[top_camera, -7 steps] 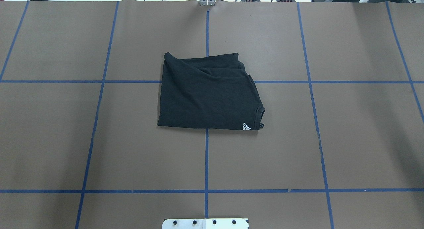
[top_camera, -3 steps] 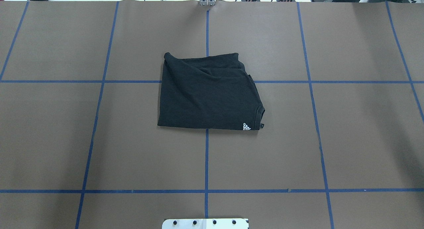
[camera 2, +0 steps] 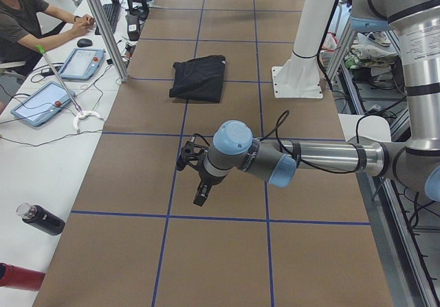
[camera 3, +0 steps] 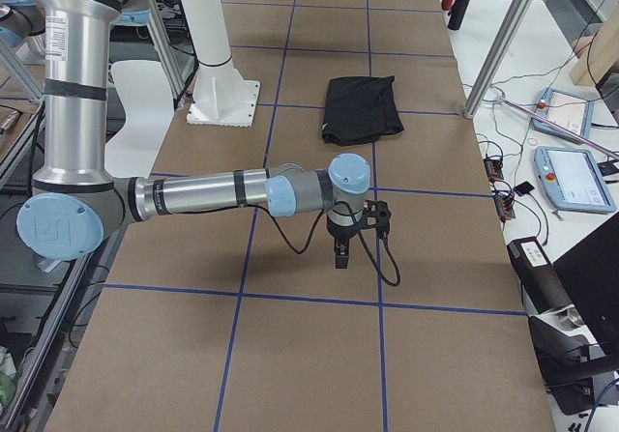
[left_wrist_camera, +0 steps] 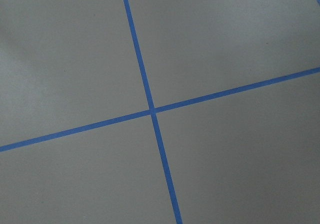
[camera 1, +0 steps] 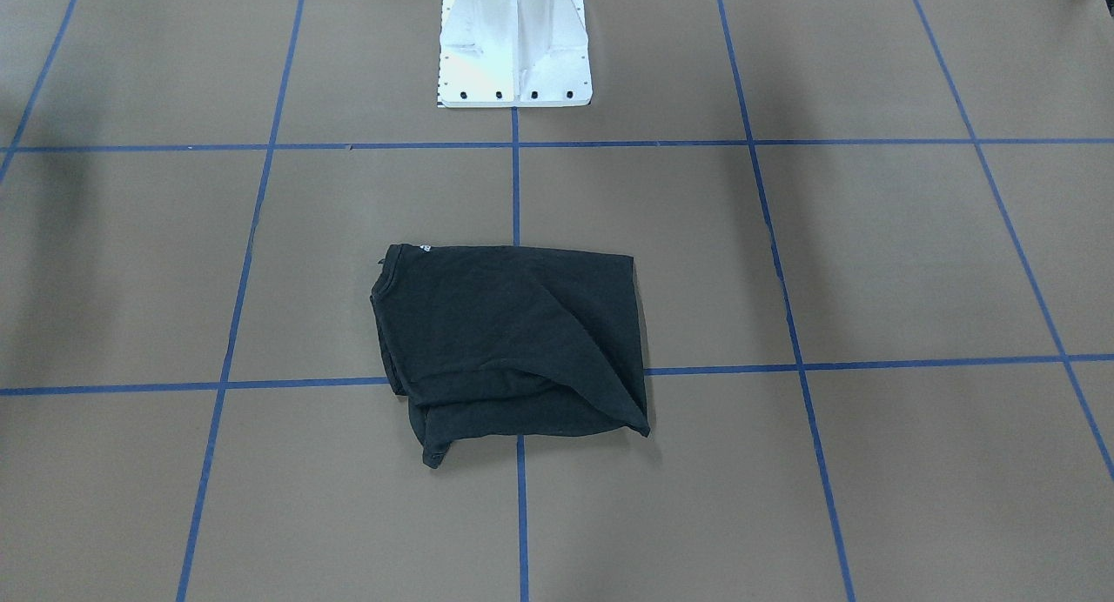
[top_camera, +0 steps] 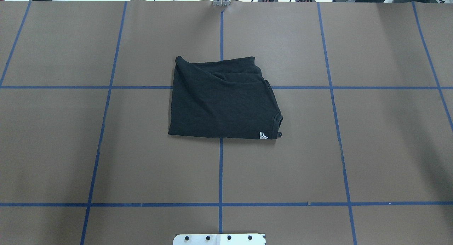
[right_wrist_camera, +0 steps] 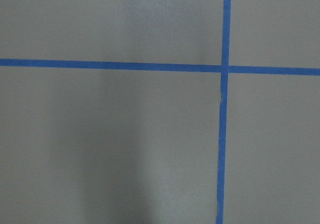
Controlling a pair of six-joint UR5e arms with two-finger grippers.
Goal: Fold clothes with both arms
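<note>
Brown table [top_camera: 354, 149], blue tape grid [top_camera: 220, 167]. Black T-shirt [top_camera: 223, 103] mid-frame in overhead view, folded to compact rectangle, upper edge rumpled. Folding looks done or nearly so.

Left arm [camera 2: 309, 157] stretched out well above table, left gripper [camera 2: 199, 196] pointing down over bare table, well apart from shirt. Right arm [camera 3: 193, 197] and right gripper [camera 3: 339, 256] likewise. Neither holds shirt. Whether fingers are parted or closed: cannot tell.

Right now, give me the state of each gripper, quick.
Left gripper: cannot tell open or shut; not on the T-shirt.
Right gripper: cannot tell; also away from the T-shirt.
</note>
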